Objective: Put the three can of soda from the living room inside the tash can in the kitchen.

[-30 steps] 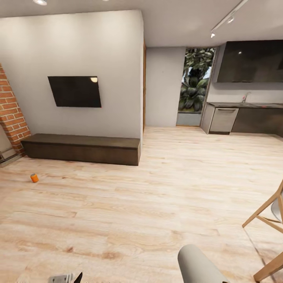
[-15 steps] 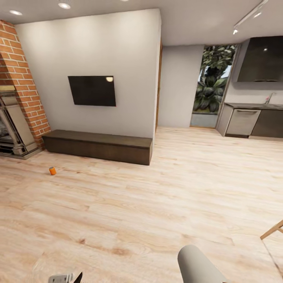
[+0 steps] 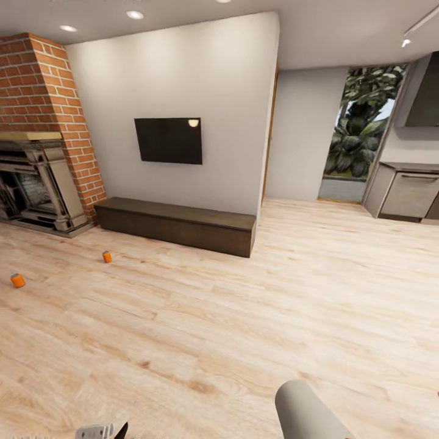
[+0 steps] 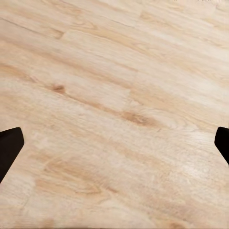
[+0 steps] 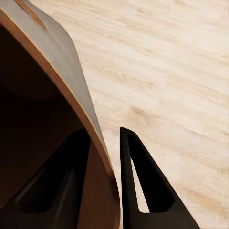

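Observation:
Two orange soda cans stand on the light wood floor of the living room, one (image 3: 107,256) in front of the dark bench and one (image 3: 17,280) at the left edge. The dark blue can is out of view. My right gripper (image 5: 102,191) is shut on the rim of the trash can (image 5: 67,67), one finger inside the brown interior and one finger (image 5: 143,191) outside the grey wall. My left gripper (image 4: 114,148) is open above bare floor, with nothing between its fingertips. Both cans lie far ahead of me to the left.
A red brick chimney (image 3: 42,91) with a carved fireplace (image 3: 36,189) stands at the left. A low dark bench (image 3: 177,224) runs under a wall-mounted screen (image 3: 169,140). Grey kitchen cabinets (image 3: 407,195) show at the far right. Wide open floor lies between.
The head view has swung to the left. The fireplace and a second orange can have come into view, and the kitchen has slid toward the right edge.

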Robot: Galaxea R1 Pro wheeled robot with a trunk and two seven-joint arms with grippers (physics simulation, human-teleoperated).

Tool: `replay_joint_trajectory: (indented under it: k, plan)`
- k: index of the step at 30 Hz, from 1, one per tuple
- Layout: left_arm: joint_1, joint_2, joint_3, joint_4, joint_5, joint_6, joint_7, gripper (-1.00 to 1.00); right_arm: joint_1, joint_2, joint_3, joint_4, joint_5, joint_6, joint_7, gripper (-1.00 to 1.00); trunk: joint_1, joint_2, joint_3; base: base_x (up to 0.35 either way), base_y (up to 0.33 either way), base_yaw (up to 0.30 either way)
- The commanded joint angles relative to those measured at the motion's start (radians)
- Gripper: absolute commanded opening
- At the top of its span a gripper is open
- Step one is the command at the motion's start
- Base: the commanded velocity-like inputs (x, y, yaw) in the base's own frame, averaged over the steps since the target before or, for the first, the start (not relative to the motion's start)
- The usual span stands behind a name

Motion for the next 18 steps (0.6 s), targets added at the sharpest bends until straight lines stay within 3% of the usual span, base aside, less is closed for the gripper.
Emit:
replay_joint_trajectory:
  k: [1,18]
  plan:
    - [0.000,0.000,0.000,0.000,0.000,0.000,0.000,1.00,0.000,0.000,-0.003,-0.002,-0.007,0.000,0.003,-1.00,0.000,0.000,0.000,0.000,0.000,0.233]
    - [0.000,0.000,0.000,0.001,0.000,0.000,0.000,1.00,0.000,0.004,-0.003,-0.001,-0.007,0.000,0.003,-1.00,0.000,0.000,0.000,0.000,0.000,0.231]
